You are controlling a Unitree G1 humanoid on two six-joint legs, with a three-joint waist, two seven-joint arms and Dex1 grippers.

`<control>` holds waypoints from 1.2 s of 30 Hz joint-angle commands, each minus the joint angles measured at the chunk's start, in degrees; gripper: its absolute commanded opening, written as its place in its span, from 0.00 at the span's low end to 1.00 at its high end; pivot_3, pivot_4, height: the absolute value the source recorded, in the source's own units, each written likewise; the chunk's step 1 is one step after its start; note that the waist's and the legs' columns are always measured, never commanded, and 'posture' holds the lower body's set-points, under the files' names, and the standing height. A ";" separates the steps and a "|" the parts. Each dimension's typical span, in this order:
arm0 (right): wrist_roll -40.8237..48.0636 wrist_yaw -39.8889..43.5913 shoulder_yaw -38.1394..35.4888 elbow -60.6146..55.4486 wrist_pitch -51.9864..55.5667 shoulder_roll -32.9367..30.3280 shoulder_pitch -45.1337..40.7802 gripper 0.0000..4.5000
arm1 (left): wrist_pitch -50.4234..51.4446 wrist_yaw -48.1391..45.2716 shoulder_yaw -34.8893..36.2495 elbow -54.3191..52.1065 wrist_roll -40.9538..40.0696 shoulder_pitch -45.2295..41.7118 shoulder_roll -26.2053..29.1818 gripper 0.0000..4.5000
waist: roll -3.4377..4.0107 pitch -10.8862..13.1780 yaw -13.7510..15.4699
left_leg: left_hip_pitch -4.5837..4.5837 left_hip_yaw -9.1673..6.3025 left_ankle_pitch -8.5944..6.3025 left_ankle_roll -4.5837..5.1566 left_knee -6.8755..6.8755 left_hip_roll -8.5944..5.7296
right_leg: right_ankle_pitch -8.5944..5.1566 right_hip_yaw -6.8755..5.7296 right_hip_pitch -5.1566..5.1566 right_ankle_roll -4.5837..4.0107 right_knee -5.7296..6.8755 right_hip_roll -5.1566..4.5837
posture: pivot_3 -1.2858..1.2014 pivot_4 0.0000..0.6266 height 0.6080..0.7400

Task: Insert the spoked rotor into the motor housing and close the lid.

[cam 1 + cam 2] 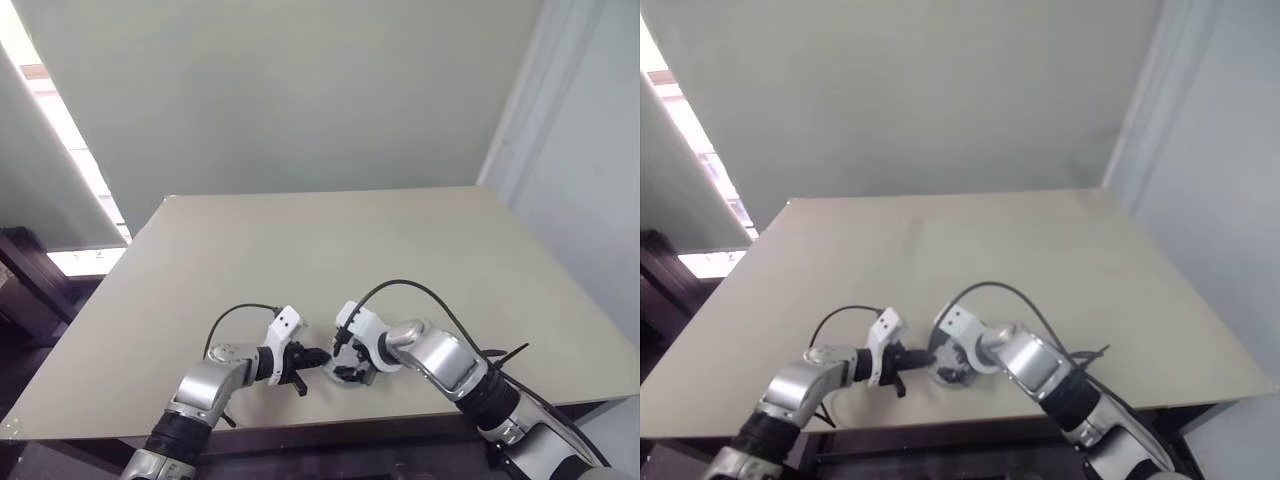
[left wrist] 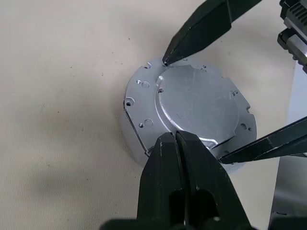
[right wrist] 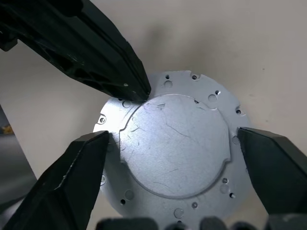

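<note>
Both arms reach in low over the near edge of the table (image 1: 400,250), wrists angled down and toward each other, meeting at one spot. Left gripper (image 2: 175,136): fingers pressed together, tip resting on the rim of the top plate, at the near edge of the raised centre. Right gripper (image 3: 172,143): fingers spread wide, one fingertip (image 3: 88,148) on each side of the disc, straddling it from above; the pads sit right at the disc's edge, contact can't be confirmed, so not a firm clamp.

The part between them is a round, flat silver metal assembly (image 2: 192,103) lying flat on the table, axis vertical, broad face up. That face has a raised, near-circular centre panel with small side tabs, and a flange around it with small holes and notches. Which task part this face belongs to can't be told; no copper windings or spokes are exposed.

Black cables (image 1: 400,287) loop up off each wrist. The table around the part is bare beige. A pale wall stands behind it.
</note>
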 commanded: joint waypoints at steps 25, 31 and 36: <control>15.70 -4.82 -36.88 3.99 8.09 4.27 1.26 1.00 | 0.63 -1.02 -1.95 0.91 2.16 -2.20 -0.13 0.00 | 0.03 0.03 0.04 | -0.53 -0.02 0.00 0.01 0.02 -0.05 | 0.01 -0.01 -0.29 0.02 -0.02 -0.01 | 0.52 0.00 1.00; 18.88 -2.18 -37.20 6.10 9.13 2.91 3.02 1.00 | 1.06 -1.16 -1.94 0.62 2.23 -2.38 -0.33 0.00 | 0.07 0.05 0.05 | -0.55 -0.01 0.00 0.01 0.00 -0.05 | 0.01 0.01 -0.30 0.02 -0.02 -0.01 | 0.52 0.00 1.00; 22.98 -0.95 -41.56 11.70 10.69 5.06 4.01 1.00 | 1.25 -1.28 -1.93 0.53 2.27 -2.47 -0.30 0.00 | 0.07 0.05 0.01 | -0.54 0.01 0.01 0.02 0.03 -0.05 | 0.01 0.02 -0.27 0.02 -0.02 -0.01 | 0.52 0.00 1.00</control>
